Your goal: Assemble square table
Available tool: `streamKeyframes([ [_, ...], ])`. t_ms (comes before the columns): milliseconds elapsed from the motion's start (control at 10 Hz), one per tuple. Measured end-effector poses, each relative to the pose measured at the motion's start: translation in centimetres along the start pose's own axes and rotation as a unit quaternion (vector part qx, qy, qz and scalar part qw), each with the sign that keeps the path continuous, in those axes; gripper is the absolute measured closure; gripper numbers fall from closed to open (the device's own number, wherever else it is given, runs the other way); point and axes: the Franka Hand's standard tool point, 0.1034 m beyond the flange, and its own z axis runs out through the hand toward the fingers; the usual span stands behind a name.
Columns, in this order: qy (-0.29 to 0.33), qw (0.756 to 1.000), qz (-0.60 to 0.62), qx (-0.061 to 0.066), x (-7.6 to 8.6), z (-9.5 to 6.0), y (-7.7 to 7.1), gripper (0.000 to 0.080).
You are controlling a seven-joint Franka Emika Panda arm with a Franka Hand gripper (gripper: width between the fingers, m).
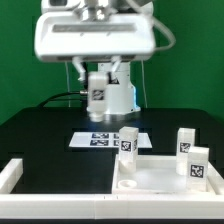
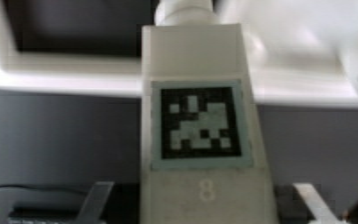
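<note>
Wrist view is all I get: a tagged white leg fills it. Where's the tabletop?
Observer: The tabletop lies in front of the arm, toward the exterior view's right.
Operator: Any legs on it?
Observer: Three legs stand upright on it.
Operator: Where's the held leg relative to that?
Observer: The held leg hangs over the black table, in front of the marker board, apart from the tabletop.

White tagged leg hangs upright in front of the marker board; the tabletop slab lies in front and to the right, three legs standing on it.
</note>
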Motion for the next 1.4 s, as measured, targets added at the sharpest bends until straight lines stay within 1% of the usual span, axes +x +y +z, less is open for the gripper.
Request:
streamKeyframes([
  [100,0.016,1.000,0.008,0.008,1.8,-0.9,-0.7,0.0509],
  [200,0.030,1.000,0.006,0.006,2.4,-2.2,-0.9,0.0509],
  [600,0.023,1.000,-0.001,0.003,2.3,-1.9,-1.2,0.0508],
  [700,0.021,1.000,0.015,0.008,3.2,-1.5,-2.2,0.0508],
  [800,0.028,1.000,0.010,0.001,4.4,-0.1,-2.7,0.0508],
  [900,0.031,0.999,0.008,-0.015,4.5,1.9,-2.4,0.0508],
  [1000,0.039,0.999,0.004,-0.034,4.2,3.4,-1.9,0.0508],
  [1100,0.051,0.997,-0.002,-0.058,3.7,4.5,-1.3,0.0508],
  [1200,0.080,0.992,-0.021,-0.093,3.8,4.5,0.5,0.0508],
  [1300,0.078,0.993,-0.014,-0.090,3.4,4.7,0.5,0.0508],
  [1400,0.078,0.993,-0.016,-0.089,3.5,4.8,0.4,0.0508],
])
